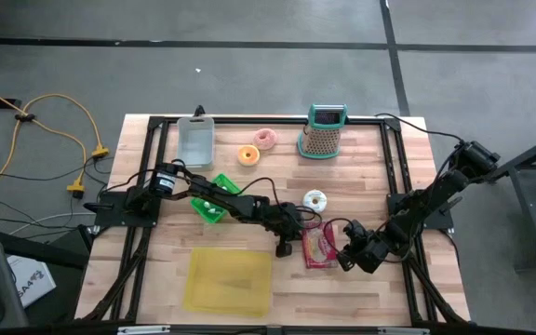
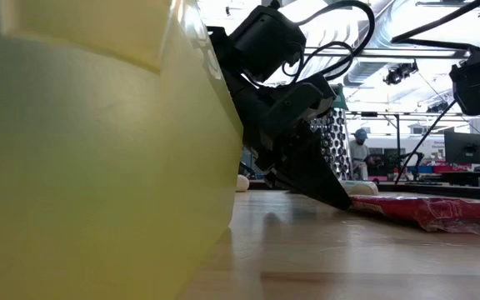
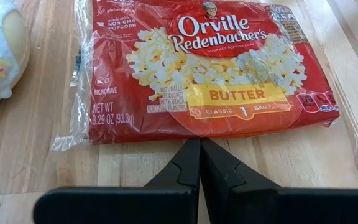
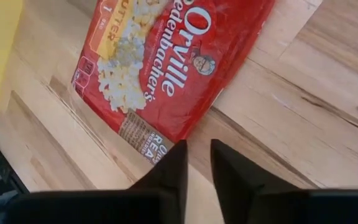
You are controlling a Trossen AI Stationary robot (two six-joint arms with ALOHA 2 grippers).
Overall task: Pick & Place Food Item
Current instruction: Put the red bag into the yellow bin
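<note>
A red popcorn bag (image 1: 319, 245) lies flat on the wooden table right of centre, label up in both wrist views (image 3: 204, 68) (image 4: 166, 68). My left gripper (image 1: 285, 247) is shut. It slants down from the table's left, with its tips (image 3: 199, 144) at the bag's long side. My right gripper (image 1: 345, 261) hovers above the bag's other side. It is open by a narrow gap (image 4: 197, 149), with bare wood between its fingers, just off a corner of the bag. My left gripper's shut fingertips (image 3: 191, 149) stand low at the table, right at the bag's long edge (image 3: 197, 134), coming slanted from the table's left. Whether they touch the bag I cannot tell.
A yellow bin (image 1: 229, 279) stands near the front edge, left of the bag. A white iced donut (image 1: 314, 199) lies just beyond the bag. Farther back are an orange donut (image 1: 247, 154), a pink donut (image 1: 265, 139), a grater (image 1: 322, 132), a grey tray (image 1: 195, 140) and a green basket (image 1: 210, 200).
</note>
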